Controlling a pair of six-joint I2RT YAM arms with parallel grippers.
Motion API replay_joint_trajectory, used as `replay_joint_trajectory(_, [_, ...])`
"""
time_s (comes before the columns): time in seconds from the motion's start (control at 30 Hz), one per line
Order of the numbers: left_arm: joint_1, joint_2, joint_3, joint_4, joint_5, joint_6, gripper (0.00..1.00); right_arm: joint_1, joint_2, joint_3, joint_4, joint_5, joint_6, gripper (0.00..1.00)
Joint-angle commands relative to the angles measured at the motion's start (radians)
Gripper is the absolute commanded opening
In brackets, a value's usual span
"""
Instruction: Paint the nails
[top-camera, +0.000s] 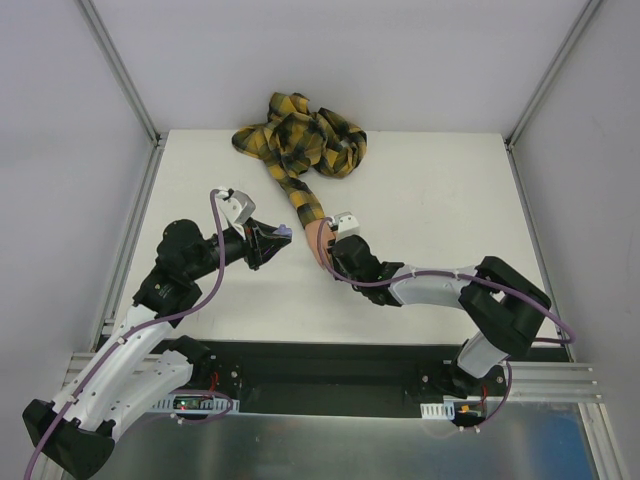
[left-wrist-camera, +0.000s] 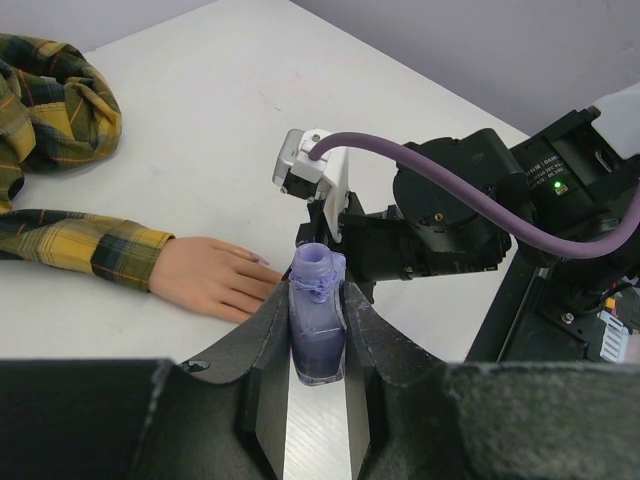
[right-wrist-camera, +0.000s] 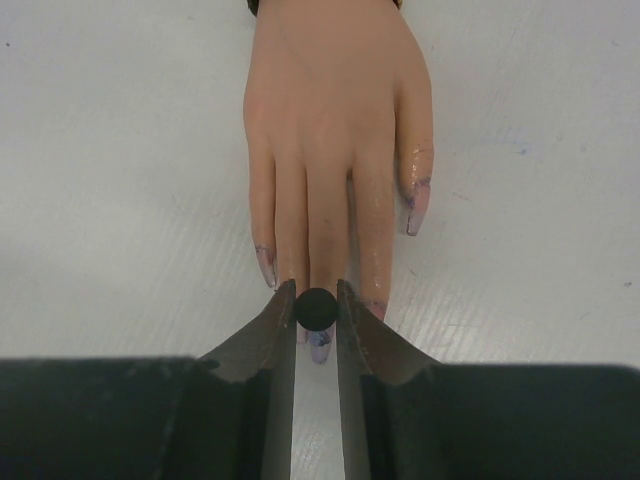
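The peach mannequin hand lies flat on the white table, its yellow-black plaid sleeve trailing back. Its nails carry purple smears. My right gripper is shut on a round black brush cap, directly over the middle finger's nail. The brush itself is hidden under the cap. My left gripper is shut on a small purple bottle with an open neck, held just left of the hand, fingertips pointing at it.
The bunched plaid fabric lies at the table's back edge. Metal frame posts rise at the back corners. The right wrist and its purple cable sit to the right of the bottle. Bare tabletop lies to the right.
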Motion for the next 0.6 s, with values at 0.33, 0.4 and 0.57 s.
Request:
replay_joint_trajectory(0.33, [0.008, -0.004, 0.043, 0.036, 0.017, -0.007, 0.0, -0.006, -0.026, -0.001, 0.02, 0.019, 0.015, 0.01])
replay_joint_trajectory(0.4, [0.008, -0.004, 0.043, 0.036, 0.02, -0.008, 0.0, -0.004, -0.035, -0.011, 0.018, 0.023, 0.023, 0.0])
replay_joint_trajectory(0.57, [0.008, -0.001, 0.043, 0.036, 0.021, -0.008, 0.0, 0.009, -0.053, -0.029, 0.005, 0.045, 0.038, 0.01])
